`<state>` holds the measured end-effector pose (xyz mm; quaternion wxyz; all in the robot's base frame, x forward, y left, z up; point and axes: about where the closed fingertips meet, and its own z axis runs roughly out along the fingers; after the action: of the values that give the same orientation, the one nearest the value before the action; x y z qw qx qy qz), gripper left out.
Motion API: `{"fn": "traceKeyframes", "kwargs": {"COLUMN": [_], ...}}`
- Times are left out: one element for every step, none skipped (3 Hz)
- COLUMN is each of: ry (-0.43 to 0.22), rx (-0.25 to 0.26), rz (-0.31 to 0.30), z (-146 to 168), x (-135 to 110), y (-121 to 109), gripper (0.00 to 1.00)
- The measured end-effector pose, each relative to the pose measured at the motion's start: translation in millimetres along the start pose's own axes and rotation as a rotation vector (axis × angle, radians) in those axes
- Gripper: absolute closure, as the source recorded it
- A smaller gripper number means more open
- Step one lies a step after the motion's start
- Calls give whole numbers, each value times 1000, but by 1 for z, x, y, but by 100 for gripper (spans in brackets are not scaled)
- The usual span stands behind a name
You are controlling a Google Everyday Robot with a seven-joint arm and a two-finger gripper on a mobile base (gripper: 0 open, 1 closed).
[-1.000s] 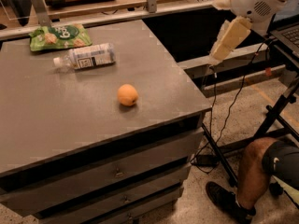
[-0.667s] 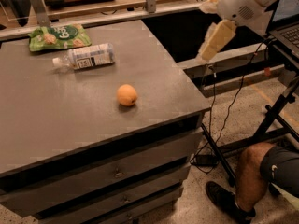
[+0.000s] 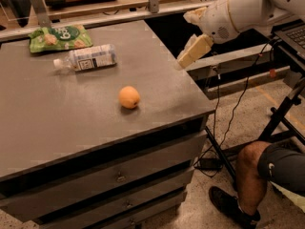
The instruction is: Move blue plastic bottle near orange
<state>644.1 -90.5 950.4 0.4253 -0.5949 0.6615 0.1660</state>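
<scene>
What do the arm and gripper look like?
Arm: glossy white rounded shells, thin orange ring at a joint, small perforated round patch near the wrist. Gripper, above the table's right edge: pale cream-tan, blocky.

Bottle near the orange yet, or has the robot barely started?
Nothing looks done: the bottle lies on its side at the back of the table, beside a green bag, clearly apart from the orange. In hand: the gripper hangs empty by the table's right edge, well short of the bottle. Left: reach it, grasp it, set it down by the orange.
</scene>
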Motion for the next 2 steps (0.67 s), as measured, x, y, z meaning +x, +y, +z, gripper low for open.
{"fn": "traceKeyframes", "kwargs": {"ry": [1, -45], "rx": [-2, 1], "rz": [0, -1], "z": [0, 15], "x": [0, -4], "y": [0, -5], "gripper": [0, 0]}}
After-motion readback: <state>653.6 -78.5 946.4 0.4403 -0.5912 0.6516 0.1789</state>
